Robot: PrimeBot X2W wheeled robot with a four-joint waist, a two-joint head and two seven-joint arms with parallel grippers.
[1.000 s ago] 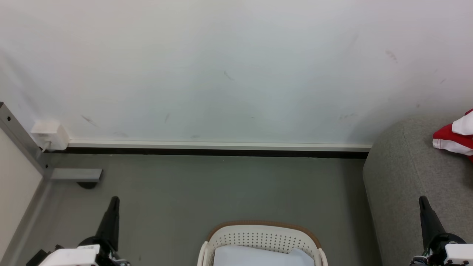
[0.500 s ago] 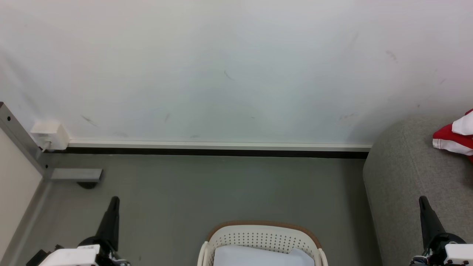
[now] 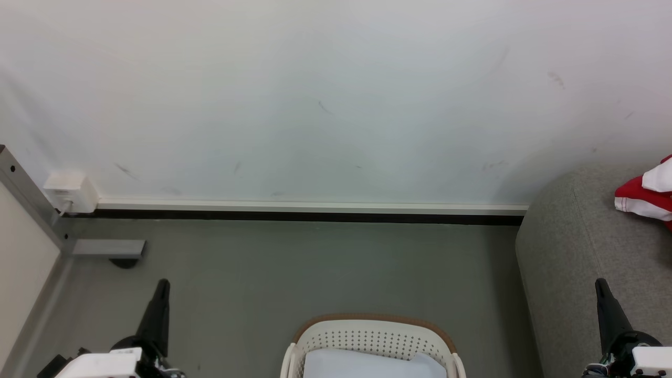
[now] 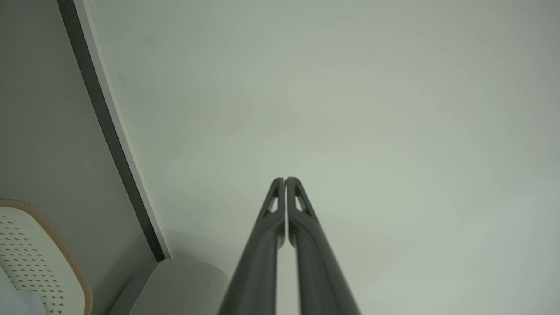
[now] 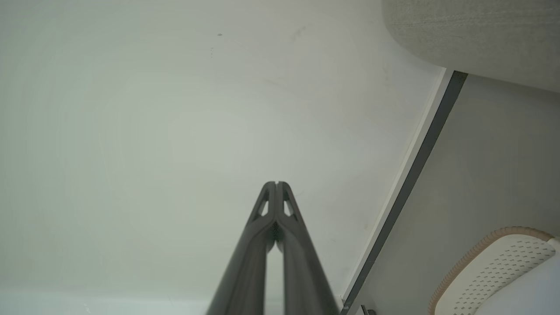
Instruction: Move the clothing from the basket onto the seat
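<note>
Clothing (image 3: 636, 195) on seat (image 3: 572, 247), basket (image 3: 370, 337) well apart

We get just the far end of the basket (image 3: 367, 338) at the bottom edge, and can't tell what the pale stuff (image 3: 362, 365) inside is. The red clothing (image 3: 643, 197) and the seat (image 3: 572, 252) run off the right edge.

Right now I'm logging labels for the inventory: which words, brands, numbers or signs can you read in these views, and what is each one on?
None: no word, brand, number or sign can be read in any view.
The clothing on the seat: red with white patches, no lettering shows.
The basket: only perforations.
The small white box and the wall: only scuff marks.
</note>
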